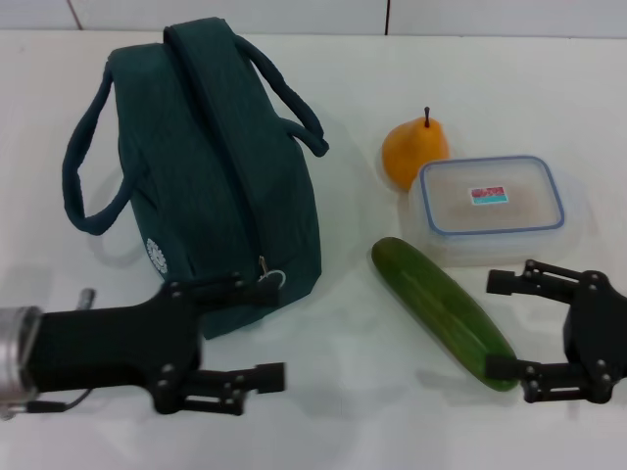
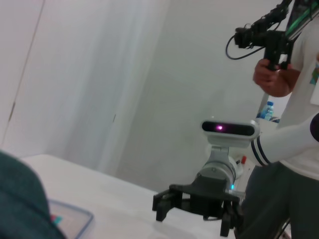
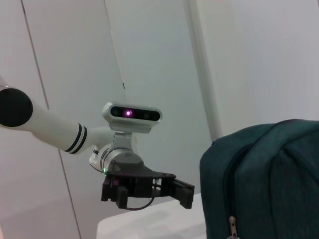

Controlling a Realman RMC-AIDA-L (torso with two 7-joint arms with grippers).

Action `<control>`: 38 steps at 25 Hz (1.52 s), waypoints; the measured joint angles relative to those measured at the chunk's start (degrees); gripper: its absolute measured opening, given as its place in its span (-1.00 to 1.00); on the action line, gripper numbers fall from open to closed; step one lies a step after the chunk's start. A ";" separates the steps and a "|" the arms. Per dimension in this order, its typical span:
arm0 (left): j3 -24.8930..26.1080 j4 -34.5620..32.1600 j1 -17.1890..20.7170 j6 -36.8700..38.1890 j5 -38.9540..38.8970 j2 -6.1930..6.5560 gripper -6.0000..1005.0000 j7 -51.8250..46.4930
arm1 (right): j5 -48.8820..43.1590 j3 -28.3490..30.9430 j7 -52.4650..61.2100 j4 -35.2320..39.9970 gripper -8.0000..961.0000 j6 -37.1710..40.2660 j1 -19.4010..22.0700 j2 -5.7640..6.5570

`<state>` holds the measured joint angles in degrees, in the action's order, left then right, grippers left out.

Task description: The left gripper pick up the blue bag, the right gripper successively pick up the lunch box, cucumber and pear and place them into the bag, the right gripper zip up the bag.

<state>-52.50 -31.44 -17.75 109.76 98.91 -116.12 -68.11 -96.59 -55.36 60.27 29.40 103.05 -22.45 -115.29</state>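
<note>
The blue bag stands zipped on the white table, with the pear, lunch box and cucumber beside it. The left gripper hovers wide open and empty at the bag's near end, and the right gripper gapes empty over the cucumber's near tip.

No text is legible on the lunch box sticker or the blue bag logo.

Black two-fingered left gripper (silver wrist, thin cable); matching black right gripper.
</note>
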 joint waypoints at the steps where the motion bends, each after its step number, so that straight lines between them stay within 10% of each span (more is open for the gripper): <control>1: 0.12 -0.05 0.31 0.32 0.03 0.51 0.77 -0.10 | 0.04 -0.11 -0.29 -0.48 0.82 -0.12 -0.29 -0.07; 19: 4.77 -2.48 2.35 5.89 -2.99 1.91 0.72 -1.91 | 2.15 0.26 -1.30 -2.73 0.81 -0.64 -1.77 -0.10; 28: 23.53 -9.38 -1.87 4.24 -5.57 4.02 0.70 -26.18 | 3.74 0.34 -1.30 -2.64 0.81 -0.93 -1.55 -0.02; 38: 24.75 -17.76 -7.10 -11.36 6.93 6.71 0.68 -50.82 | 4.50 0.35 -1.87 -2.21 0.81 -1.35 -1.38 0.16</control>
<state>-27.75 -49.20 -24.85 98.40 105.84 -109.41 -118.93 -92.09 -55.01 58.40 27.19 101.69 -23.83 -115.14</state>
